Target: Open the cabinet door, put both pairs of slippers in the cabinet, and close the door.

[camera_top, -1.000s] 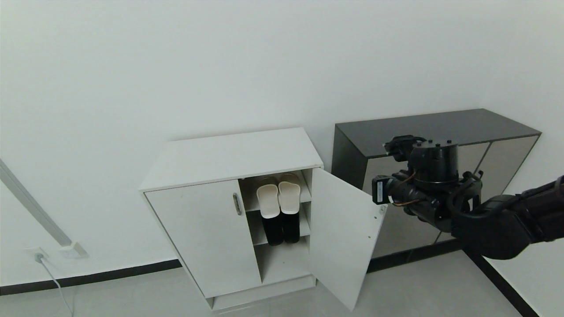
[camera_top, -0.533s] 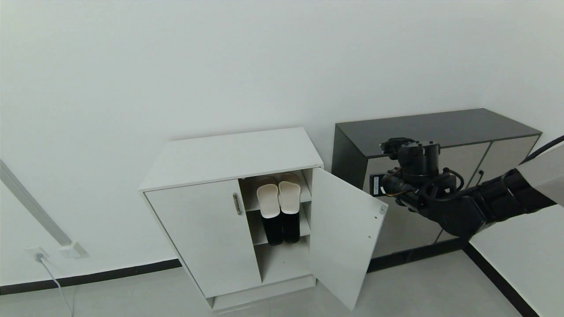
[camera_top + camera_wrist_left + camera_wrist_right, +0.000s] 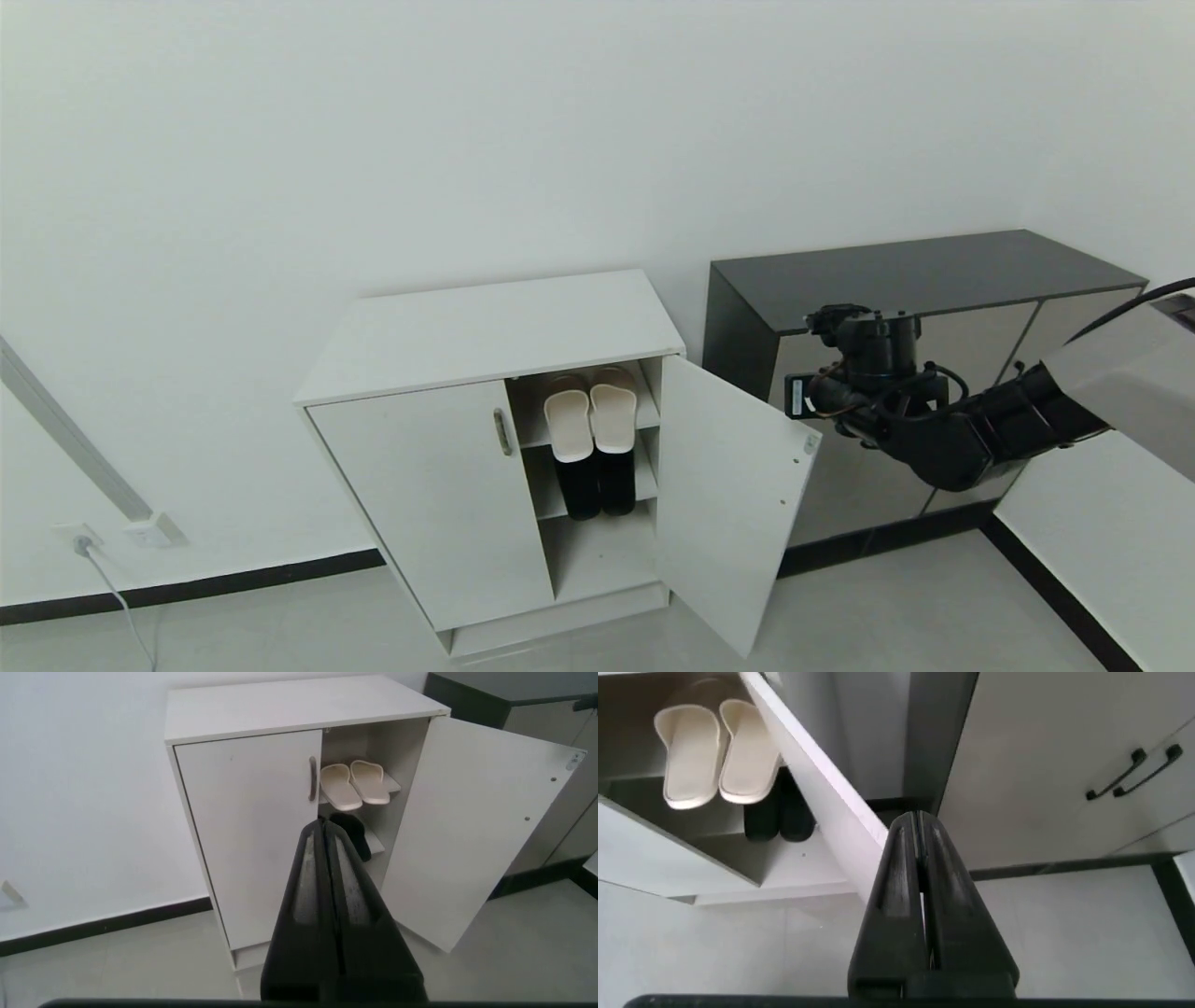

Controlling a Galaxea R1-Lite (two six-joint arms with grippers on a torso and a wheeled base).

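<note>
A dark sideboard (image 3: pixel 924 266) with a black top and pale doors bearing black handles (image 3: pixel 1134 770) stands against the white wall (image 3: pixel 467 140). A black skirting board (image 3: pixel 187 590) runs along the wall's foot above the grey floor (image 3: pixel 887 625). Low at the wall's left edge, a socket (image 3: pixel 75 539) holds a plugged-in cable (image 3: pixel 121 602), beside slanted white trunking (image 3: pixel 70 439).

A bare indoor room furnished like a home entryway.

In the middle of the head view, a low white shoe cabinet (image 3: pixel 485 336) stands against a plain white wall (image 3: pixel 467 140). Its right door (image 3: pixel 728 495) is open on shelves that hold pale slippers (image 3: pixel 590 422) above black slippers (image 3: pixel 596 485). Just to its right, against the same wall, stands a dark sideboard (image 3: pixel 915 266) with glossy fronts. A black skirting board (image 3: pixel 187 590) runs along the foot of the wall above a pale floor (image 3: pixel 887 616). At lower left, a wall socket (image 3: pixel 79 539) with a cable (image 3: pixel 121 607) plugged in sits beneath a slanting white cable duct (image 3: pixel 65 439).
</note>
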